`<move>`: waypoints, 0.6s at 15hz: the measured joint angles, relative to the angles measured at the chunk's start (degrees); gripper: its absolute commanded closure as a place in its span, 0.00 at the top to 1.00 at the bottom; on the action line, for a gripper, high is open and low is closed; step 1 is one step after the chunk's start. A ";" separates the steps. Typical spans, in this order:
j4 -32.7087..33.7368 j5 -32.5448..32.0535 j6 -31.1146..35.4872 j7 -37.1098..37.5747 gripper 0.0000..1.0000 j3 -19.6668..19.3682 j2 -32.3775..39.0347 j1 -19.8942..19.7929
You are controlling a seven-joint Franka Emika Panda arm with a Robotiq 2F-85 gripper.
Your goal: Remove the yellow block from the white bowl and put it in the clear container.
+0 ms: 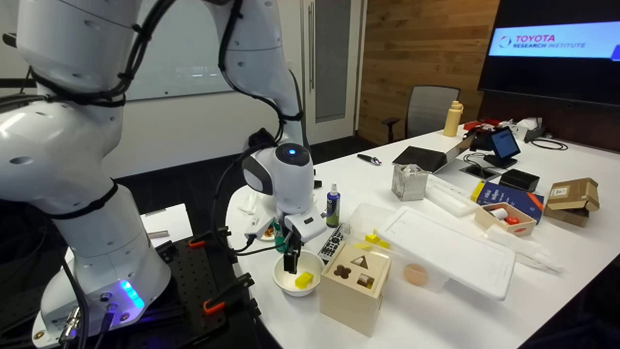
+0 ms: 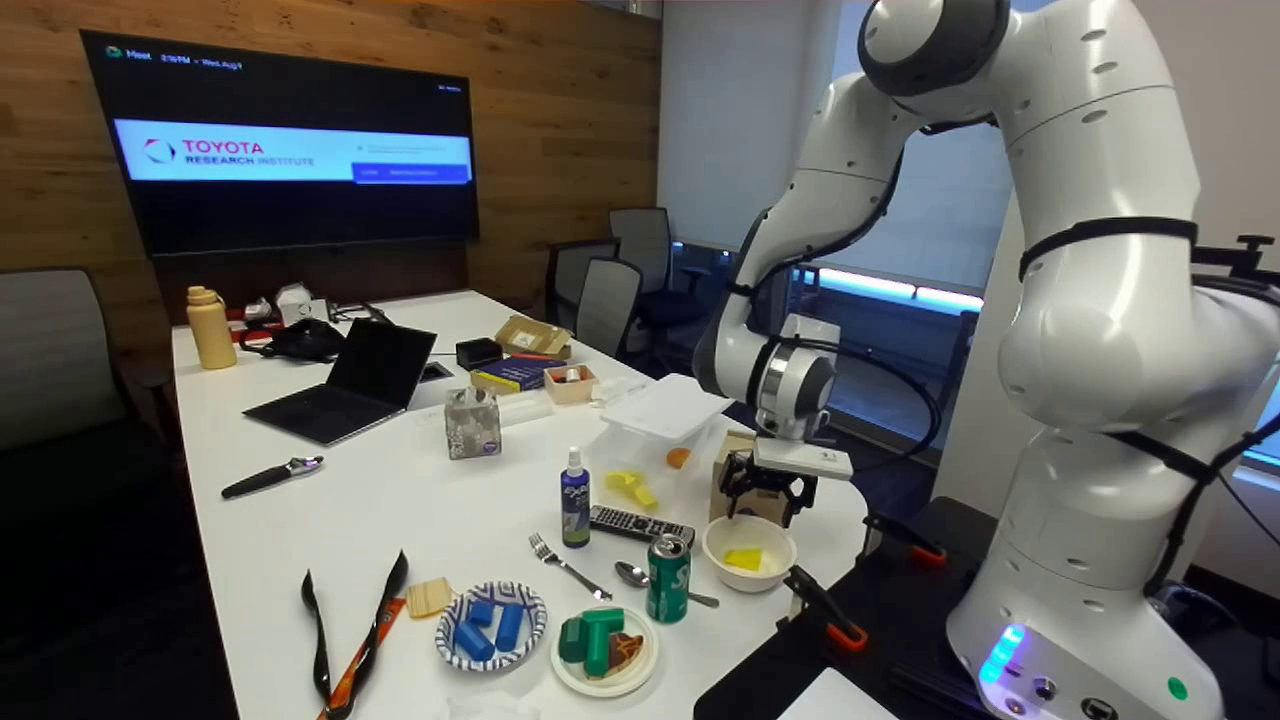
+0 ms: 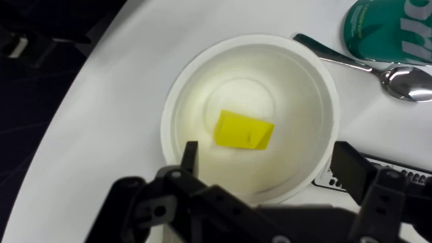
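Note:
The yellow block (image 1: 304, 280) lies in the white bowl (image 1: 280, 282); both also show in an exterior view, the block (image 2: 743, 559) and the bowl (image 2: 711, 553). In the wrist view the block (image 3: 240, 131) lies on the floor of the bowl (image 3: 167, 128). My gripper (image 3: 265, 150) is open and empty, its fingers wide apart. In both exterior views the gripper (image 1: 290, 261) (image 2: 764, 506) hangs over the bowl, above the block and not touching it. The clear container (image 1: 433, 280) (image 2: 702, 440) holds several yellow pieces and an orange round thing; its white lid (image 1: 445, 252) lies tilted across part of its top.
A wooden shape box (image 1: 351, 305) stands beside the bowl, between it and the container's near end. A remote (image 2: 642, 525), a spoon (image 3: 405, 84), a green can (image 2: 668, 580) and a spray bottle (image 2: 575, 500) are close by. Plates with blue and green blocks stand farther off.

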 measured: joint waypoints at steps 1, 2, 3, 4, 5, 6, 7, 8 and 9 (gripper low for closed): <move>1.43 0.28 0.66 -1.28 1.00 0.85 2.21 -1.48; 2.90 0.31 1.16 -2.31 1.00 1.72 4.41 -2.95; 4.38 0.31 1.42 -3.26 1.00 2.62 6.58 -4.37; 5.85 0.31 1.65 -4.23 1.00 3.54 8.77 -5.82; 7.21 0.31 1.98 -5.14 1.00 4.38 10.87 -7.14; 8.41 0.31 2.66 -5.90 1.00 5.13 12.90 -8.33; 9.50 0.31 3.66 -6.45 1.00 5.73 14.85 -9.35; 10.37 0.30 4.77 -6.89 1.00 6.19 16.54 -10.16; 11.15 0.27 6.06 -7.32 0.96 6.63 18.18 -10.88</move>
